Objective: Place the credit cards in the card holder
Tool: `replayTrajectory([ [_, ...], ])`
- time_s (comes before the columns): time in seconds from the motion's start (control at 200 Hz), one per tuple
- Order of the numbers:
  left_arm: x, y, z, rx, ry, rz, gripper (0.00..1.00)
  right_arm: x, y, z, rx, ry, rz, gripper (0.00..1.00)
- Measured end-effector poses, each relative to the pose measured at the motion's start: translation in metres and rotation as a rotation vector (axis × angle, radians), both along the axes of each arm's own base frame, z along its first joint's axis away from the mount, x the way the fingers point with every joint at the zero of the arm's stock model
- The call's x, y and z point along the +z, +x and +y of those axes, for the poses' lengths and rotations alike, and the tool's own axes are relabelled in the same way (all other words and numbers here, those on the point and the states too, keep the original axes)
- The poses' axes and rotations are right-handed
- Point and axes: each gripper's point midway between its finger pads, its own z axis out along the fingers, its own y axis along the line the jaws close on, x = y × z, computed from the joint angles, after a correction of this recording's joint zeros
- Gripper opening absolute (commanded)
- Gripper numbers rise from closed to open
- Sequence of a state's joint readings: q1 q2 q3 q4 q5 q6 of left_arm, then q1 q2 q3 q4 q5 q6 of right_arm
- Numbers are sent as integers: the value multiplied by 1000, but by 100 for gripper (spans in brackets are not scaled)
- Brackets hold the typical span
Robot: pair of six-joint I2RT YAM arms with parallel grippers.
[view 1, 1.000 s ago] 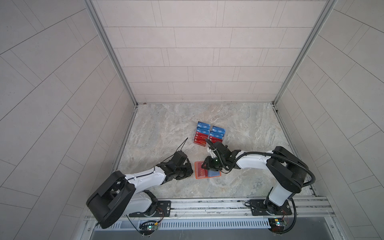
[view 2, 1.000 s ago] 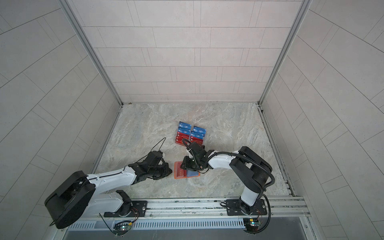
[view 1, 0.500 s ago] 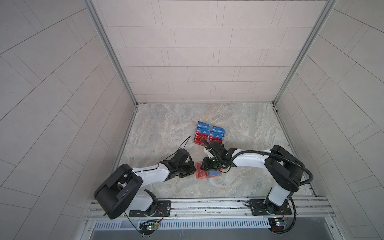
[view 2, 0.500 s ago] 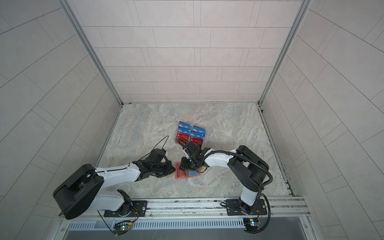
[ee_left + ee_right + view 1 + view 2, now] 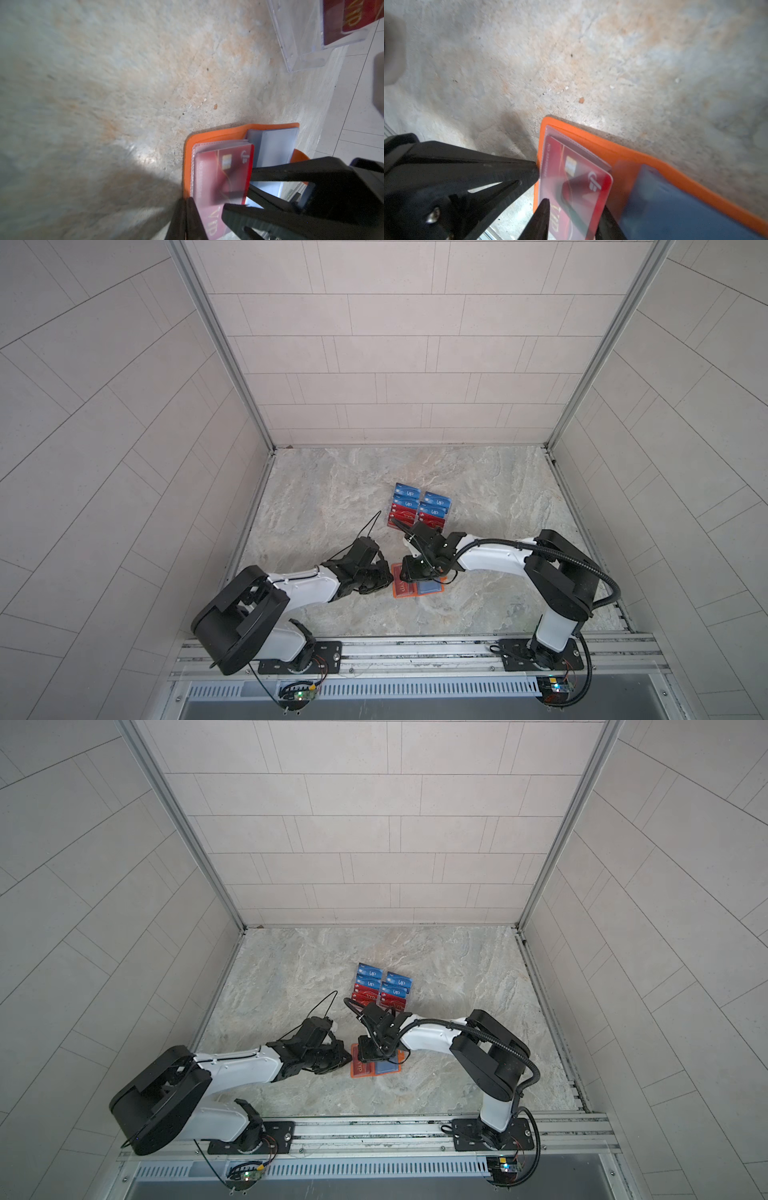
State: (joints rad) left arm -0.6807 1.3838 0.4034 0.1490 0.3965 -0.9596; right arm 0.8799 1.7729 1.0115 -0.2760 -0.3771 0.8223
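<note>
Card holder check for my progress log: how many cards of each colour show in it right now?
red card: 1, partly slid into a clear sleeve
blue card: 0
Total showing in the card holder: 1

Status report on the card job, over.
Left gripper shut, tip at edge of the card holder. Right gripper fingers apart at red card, card partway into a clear sleeve. Nothing seen blocking it; other cards sit in the stand beyond.
</note>
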Motion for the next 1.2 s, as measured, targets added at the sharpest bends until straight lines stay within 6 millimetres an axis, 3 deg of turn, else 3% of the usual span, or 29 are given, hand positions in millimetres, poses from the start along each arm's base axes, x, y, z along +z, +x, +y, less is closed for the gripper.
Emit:
replayTrajectory([
  [0.375,-1,2,-3,-10,-6,-8,9,2,-6,-16,23,-110,-26,44],
  [0.661,0,2,-2,-29,26,0,9,32,0,-30,3,-124,-118,51],
  [0.956,1,-1,4,-39,78,22,10,35,10,-48,-12,-172,-152,53],
  [1.201,9,0,8,-32,114,24,17,55,22,-58,-23,-139,-196,51],
])
